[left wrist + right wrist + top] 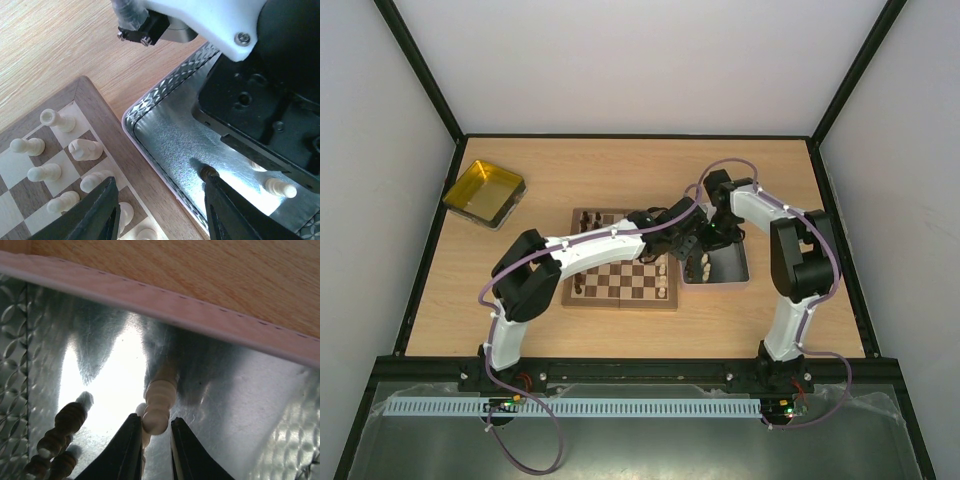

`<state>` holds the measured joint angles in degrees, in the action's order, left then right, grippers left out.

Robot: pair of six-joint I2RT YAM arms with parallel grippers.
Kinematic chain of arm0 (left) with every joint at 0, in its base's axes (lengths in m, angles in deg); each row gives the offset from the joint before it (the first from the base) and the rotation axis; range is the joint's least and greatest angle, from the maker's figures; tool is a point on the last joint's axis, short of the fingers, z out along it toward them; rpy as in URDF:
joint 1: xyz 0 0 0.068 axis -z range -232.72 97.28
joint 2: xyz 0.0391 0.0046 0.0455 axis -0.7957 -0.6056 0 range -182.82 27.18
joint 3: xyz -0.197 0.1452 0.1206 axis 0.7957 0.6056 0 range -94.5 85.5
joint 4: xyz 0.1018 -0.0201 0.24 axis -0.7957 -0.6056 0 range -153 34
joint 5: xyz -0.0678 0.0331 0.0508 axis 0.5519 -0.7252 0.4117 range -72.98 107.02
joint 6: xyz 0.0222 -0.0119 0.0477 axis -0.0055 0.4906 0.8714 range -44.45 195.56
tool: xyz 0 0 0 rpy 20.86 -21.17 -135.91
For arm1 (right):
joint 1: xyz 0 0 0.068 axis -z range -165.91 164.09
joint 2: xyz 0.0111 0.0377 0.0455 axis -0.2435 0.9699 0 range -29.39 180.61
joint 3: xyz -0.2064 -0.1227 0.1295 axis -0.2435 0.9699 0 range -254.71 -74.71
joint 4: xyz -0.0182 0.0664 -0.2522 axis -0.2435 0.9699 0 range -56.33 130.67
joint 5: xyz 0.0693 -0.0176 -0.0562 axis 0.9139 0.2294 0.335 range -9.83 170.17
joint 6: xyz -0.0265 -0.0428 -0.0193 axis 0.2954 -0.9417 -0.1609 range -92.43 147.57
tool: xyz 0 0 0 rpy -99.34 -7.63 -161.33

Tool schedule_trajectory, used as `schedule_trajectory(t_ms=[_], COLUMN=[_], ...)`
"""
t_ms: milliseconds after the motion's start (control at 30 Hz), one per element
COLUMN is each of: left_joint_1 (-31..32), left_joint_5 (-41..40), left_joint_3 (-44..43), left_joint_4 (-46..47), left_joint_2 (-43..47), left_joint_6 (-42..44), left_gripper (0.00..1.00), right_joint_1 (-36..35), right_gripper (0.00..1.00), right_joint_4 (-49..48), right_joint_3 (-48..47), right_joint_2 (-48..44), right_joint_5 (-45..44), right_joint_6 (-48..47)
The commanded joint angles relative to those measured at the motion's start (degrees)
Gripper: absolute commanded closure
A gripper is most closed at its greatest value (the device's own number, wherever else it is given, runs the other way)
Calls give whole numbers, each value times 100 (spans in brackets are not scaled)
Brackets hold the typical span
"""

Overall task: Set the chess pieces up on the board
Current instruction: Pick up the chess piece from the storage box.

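Chess pieces (pixel 85 148) of pale wood stand in two rows along the right edge of the board (pixel 95 107), each on its own checkered square. In the top view a few dark chess pieces (pixel 588 219) show at the board's far left corner, too small to count. The board lies at the middle of the wooden surface (pixel 620 165), partly hidden under the left arm (pixel 590 250). More chessmen are off the board, in a grey metal tray (pixel 165 135) that sits just beside the board's right rim; whether the two rims touch I cannot tell. In that tray the right claw (pixel 152 432) is closing on a pale chessman (pixel 160 395): its two dark fingers (pixel 125 450) stand on either side of the near end of the piece, and the rest of it points out towards the tray's wall. A dark chessman (pixel 62 427) lies on the tray floor to the left of it in the right wrist view, apart from the fingers. Another pale piece (pixel 280 187) lies on the tray floor close under the right arm (pixel 260 100) and its black body. The left claw (pixel 162 212) is spread wide and holds nothing; it hangs over the line where board and tray meet, one finger above the board's edge squares, the other above the tray floor. A yellow tray (pixel 483 192) sits at the far left of the surface, well apart from the board.
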<state>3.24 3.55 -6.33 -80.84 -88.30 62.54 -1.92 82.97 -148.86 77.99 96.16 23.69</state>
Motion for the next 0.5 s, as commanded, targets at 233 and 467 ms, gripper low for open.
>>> schedule_trajectory(t_ms=[233,467], left_joint_1=[42,72], left_joint_5=[132,195], left_joint_3=[-71,-223], left_joint_4=[137,153], left_joint_2=[-205,-391], left_joint_6=[128,150], left_gripper=[52,53], right_joint_1=[188,382], right_gripper=[95,97], right_joint_4=[-166,9], right_joint_3=[-83,-219], right_joint_2=[121,-139], right_joint_5=[16,182], right_joint_6=[-22,-69])
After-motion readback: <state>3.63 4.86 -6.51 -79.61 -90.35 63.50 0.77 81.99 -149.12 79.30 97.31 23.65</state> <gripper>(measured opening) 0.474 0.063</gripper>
